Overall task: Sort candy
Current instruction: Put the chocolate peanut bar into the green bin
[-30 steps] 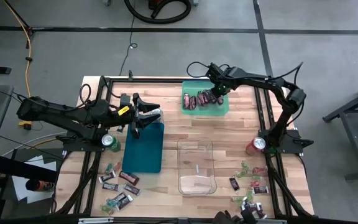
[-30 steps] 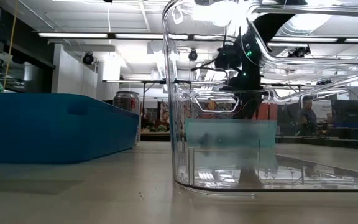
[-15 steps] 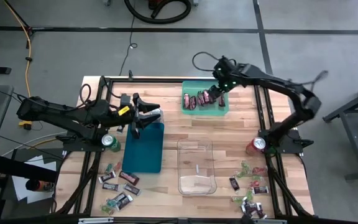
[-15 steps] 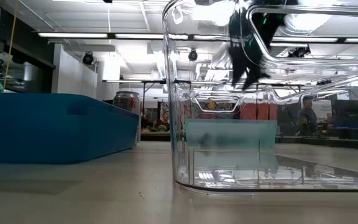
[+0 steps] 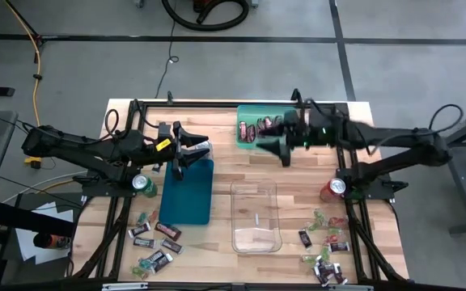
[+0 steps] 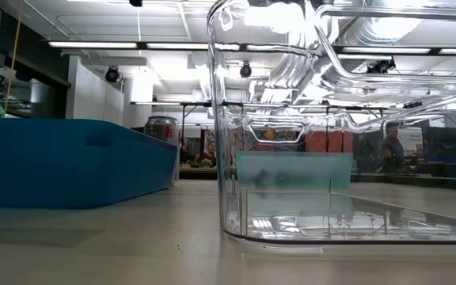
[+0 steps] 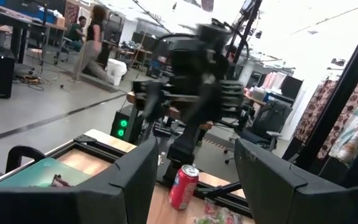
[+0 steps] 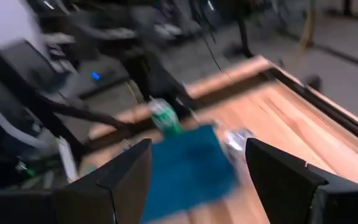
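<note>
- Candy left of the clear bin (image 5: 256, 217): a loose pile (image 5: 152, 241) of dark mini bars and small green wraps lies on the desk (image 5: 225, 174), just below the blue bin (image 5: 187, 192).
- Left jaws (image 5: 186, 151) hover at the blue bin's far end, spread wide and empty; the green can (image 5: 142, 184) sits beside that bin.
- Clear bin: hard see-through plastic, oblong, long axis running away from the front edge.
- Green tray (image 5: 267, 133), beyond the clear bin, holds a row of dark red bars (image 5: 253, 129).
- Right jaws (image 5: 282, 150) hang just in front of the tray, spread wide, nothing held.
- Candy right of the clear bin: a second pile (image 5: 326, 242), near the red can (image 5: 332, 189). I judge the green tray the right arm's next reach, towards the desk's far edge.
</note>
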